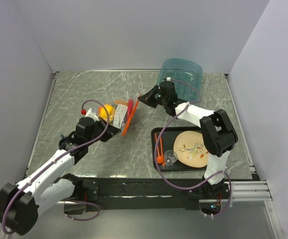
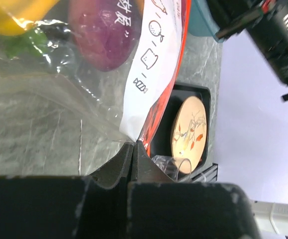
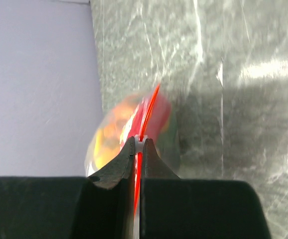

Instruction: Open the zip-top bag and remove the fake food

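Note:
The zip-top bag [image 1: 117, 114] is held up over the table's middle, between both grippers. It is clear, with an orange-red zip strip [image 1: 129, 119] along its right edge. The fake food [image 1: 105, 110] is inside, yellow, orange and red pieces. My left gripper [image 1: 115, 130] is shut on the bag's near corner [image 2: 134, 142]. The left wrist view shows yellow [image 2: 14, 15], purple [image 2: 104, 37] and green [image 2: 19, 46] pieces through the plastic. My right gripper [image 1: 141, 98] is shut on the strip's far end, on a small white slider [image 3: 140, 142]. The bag [image 3: 126, 132] is blurred there.
A translucent blue tub [image 1: 181, 74] stands at the back, behind the right arm. A black tray [image 1: 156, 137] at the right front holds a tan plate [image 1: 191, 148], a clear cup [image 1: 170, 157] and thin orange sticks [image 1: 159, 149]. Grey walls close three sides.

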`<action>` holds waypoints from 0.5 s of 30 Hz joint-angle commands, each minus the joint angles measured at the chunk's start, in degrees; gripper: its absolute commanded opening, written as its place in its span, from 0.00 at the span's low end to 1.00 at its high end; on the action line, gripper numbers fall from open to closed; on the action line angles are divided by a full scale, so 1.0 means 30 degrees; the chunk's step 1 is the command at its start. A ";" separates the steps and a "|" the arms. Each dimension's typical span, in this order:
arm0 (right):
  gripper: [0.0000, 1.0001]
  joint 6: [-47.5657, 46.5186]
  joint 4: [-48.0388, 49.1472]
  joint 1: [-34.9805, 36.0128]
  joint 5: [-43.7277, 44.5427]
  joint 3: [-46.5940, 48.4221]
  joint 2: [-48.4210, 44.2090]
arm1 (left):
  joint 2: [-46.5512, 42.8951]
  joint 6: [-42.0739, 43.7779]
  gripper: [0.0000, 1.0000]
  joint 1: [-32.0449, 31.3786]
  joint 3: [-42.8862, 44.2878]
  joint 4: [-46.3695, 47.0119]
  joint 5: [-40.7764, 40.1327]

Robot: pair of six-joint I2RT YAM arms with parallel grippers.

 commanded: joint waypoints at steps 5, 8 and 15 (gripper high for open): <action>0.00 -0.2997 -0.2688 -0.0271 0.2209 0.3019 -0.1644 | -0.1755 0.0939 0.01 -0.0115 0.0787 -0.3220 0.0936; 0.00 -0.3670 -0.3596 -0.0242 0.2795 0.3954 -0.1967 | -0.2165 0.0939 0.01 -0.0115 0.0904 -0.3660 0.1170; 0.00 -0.4580 -0.5618 -0.0096 0.2827 0.5510 -0.2376 | -0.2928 0.1085 0.02 -0.0115 0.1722 -0.4773 0.1727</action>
